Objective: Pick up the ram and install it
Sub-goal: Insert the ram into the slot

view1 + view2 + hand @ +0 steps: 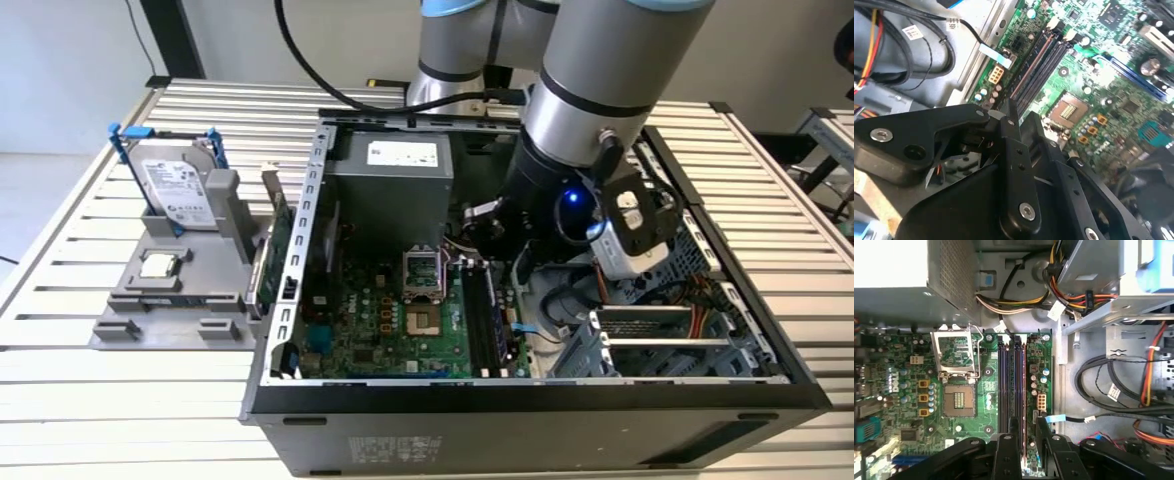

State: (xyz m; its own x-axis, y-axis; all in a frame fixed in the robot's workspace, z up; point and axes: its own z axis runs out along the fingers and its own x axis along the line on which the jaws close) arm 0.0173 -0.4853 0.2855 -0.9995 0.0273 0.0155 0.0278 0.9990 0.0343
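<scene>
A green expansion card stands on edge between the grey fixture (127, 325) and the case's side wall, at the exterior view's left. My gripper (1027, 429) (1022, 118) is low inside the open computer case (534, 395). It hovers close over one end of the dark memory slots (1013, 380) (1041, 62) (491, 315) on the green motherboard (904, 390). It holds nothing. The arm (587, 130) hides the gripper's lower part in the exterior view.
The fixture also carries a silver hard drive with blue rails (174, 185) and a small square chip (160, 265). Beside the slots are the processor socket (958, 400) and a blue-tipped cable (1056, 418). Wire bundles (1114, 390), the power supply (394, 175) and a drive cage (654, 335) crowd the case.
</scene>
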